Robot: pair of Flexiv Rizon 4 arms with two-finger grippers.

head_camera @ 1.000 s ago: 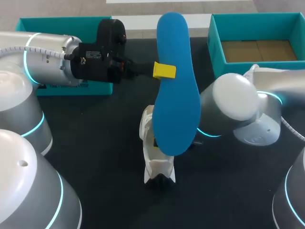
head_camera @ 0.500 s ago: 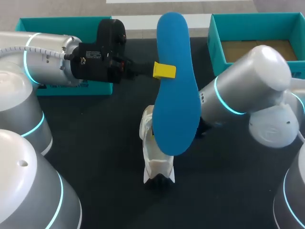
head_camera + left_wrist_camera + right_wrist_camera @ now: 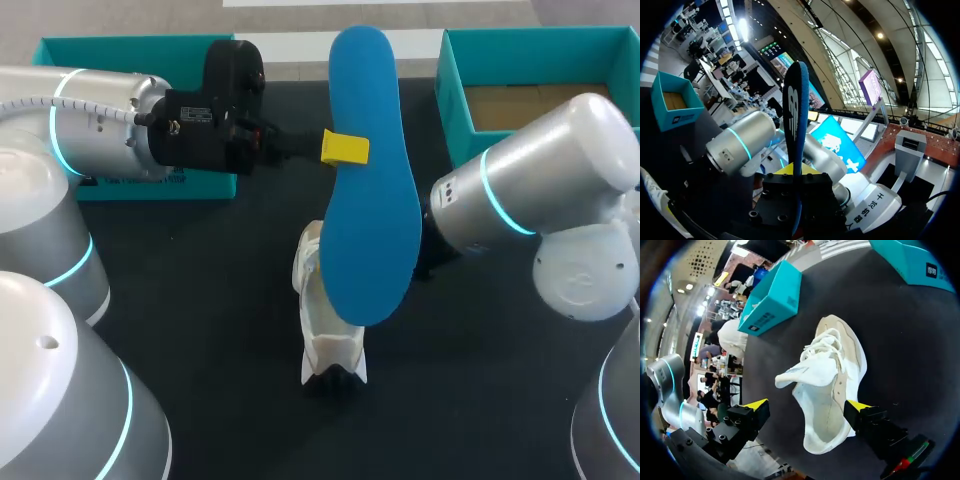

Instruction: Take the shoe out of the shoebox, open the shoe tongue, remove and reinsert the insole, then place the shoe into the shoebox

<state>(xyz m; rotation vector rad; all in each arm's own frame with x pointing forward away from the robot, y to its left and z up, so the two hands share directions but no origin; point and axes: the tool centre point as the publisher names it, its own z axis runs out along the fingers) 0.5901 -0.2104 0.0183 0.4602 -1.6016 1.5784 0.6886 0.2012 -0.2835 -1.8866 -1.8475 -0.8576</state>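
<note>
My left gripper (image 3: 345,147) is shut on a large blue insole (image 3: 372,200) and holds it in the air above the table's middle. In the left wrist view the insole (image 3: 795,115) stands edge-on between the left gripper's (image 3: 796,172) fingers. Under it a white shoe (image 3: 325,335) lies on the black table (image 3: 220,300). In the right wrist view the shoe (image 3: 832,390) has its tongue (image 3: 800,372) pulled out, and my right gripper (image 3: 807,405) stands open just before it, one fingertip on each side. The insole hides the right gripper in the head view.
The open teal shoebox (image 3: 540,60) stands at the back right, close behind my right arm (image 3: 540,190). A second open teal box stands at the back left behind my left arm. Two teal boxes stand beyond the shoe.
My right arm has moved straight up, drawing back from the shoe. The left arm and the insole have not moved.
</note>
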